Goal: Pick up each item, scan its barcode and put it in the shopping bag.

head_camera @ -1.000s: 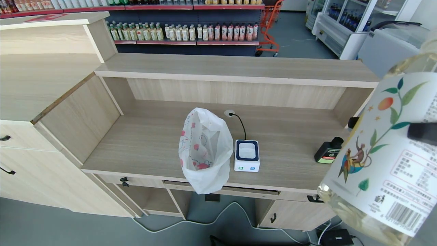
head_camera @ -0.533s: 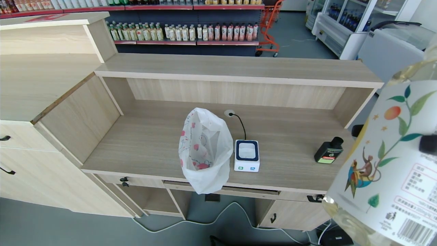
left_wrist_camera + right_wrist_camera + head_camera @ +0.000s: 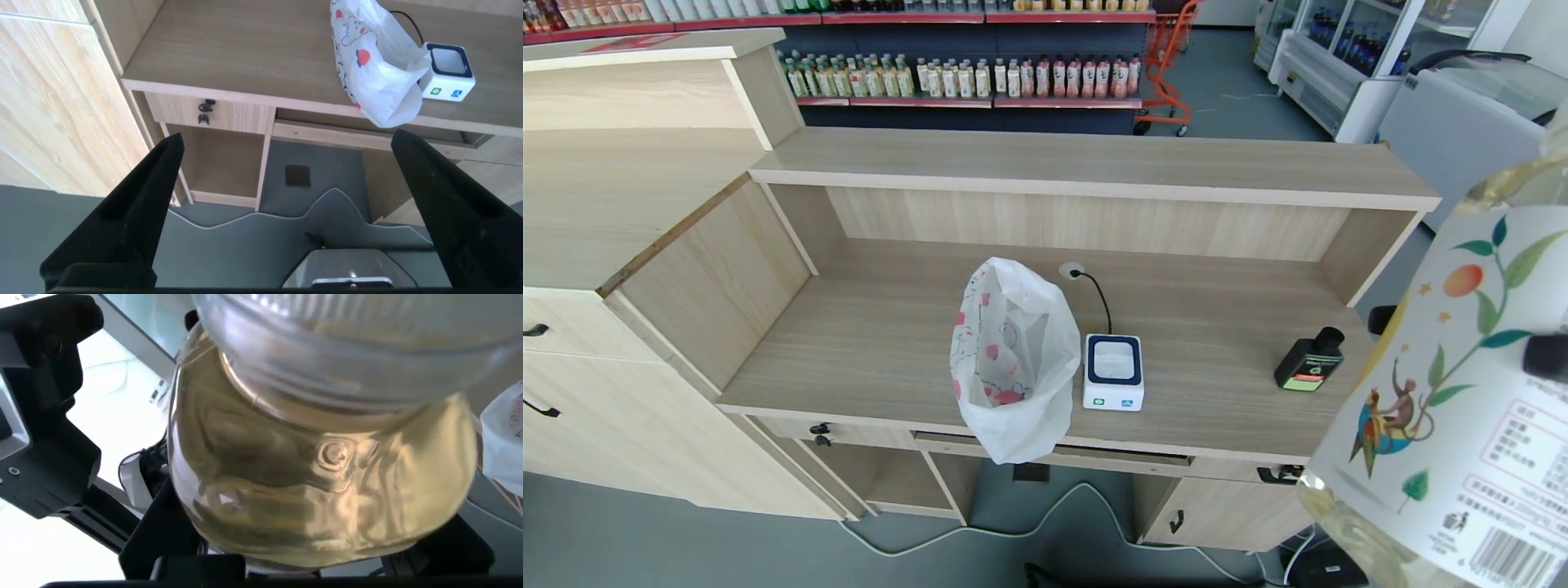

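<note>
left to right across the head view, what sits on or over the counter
shopping bag -> scanner -> small dark bottle -> big labelled bottle, held up close to the camera

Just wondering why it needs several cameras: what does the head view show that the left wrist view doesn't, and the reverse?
Head view adds: a big labelled bottle held up close on the robot's right, a small dark bottle on the counter, and drink shelves behind. Left wrist view adds: the left pincer, open, hanging in front of the counter above the floor. Both share: the shopping bag, the white scanner beside it, and the counter itself.
</note>
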You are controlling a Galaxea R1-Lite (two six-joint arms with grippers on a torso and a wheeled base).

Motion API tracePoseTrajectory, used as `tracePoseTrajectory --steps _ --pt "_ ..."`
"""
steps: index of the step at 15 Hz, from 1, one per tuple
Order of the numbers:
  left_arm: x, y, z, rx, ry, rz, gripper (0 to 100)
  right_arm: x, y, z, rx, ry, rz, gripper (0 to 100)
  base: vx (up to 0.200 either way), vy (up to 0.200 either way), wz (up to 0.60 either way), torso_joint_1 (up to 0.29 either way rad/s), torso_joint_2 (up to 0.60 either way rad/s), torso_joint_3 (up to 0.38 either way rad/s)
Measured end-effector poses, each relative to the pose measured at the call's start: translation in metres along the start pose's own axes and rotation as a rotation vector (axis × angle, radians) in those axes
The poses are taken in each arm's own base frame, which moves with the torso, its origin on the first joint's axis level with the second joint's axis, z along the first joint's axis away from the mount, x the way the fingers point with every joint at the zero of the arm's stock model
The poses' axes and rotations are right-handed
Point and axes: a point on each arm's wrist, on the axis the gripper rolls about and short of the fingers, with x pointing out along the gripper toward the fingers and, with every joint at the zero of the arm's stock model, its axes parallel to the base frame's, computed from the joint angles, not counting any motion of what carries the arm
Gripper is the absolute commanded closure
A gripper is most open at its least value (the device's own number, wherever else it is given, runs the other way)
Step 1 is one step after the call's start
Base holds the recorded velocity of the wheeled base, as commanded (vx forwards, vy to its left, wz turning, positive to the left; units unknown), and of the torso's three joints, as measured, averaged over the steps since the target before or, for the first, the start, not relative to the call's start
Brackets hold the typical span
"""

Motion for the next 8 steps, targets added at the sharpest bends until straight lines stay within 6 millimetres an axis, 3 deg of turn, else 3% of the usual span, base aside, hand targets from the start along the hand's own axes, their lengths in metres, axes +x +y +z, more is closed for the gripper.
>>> tracePoseTrajectory --steps 8 --pt "0.0000 0.0000 0.0000 0.000 0.000 0.000 0 -0.0080 0.0021 -0.0045 -0.018 -0.013 -0.038 100 0.000 0.000 0.00 0.000 0.00 0.000"
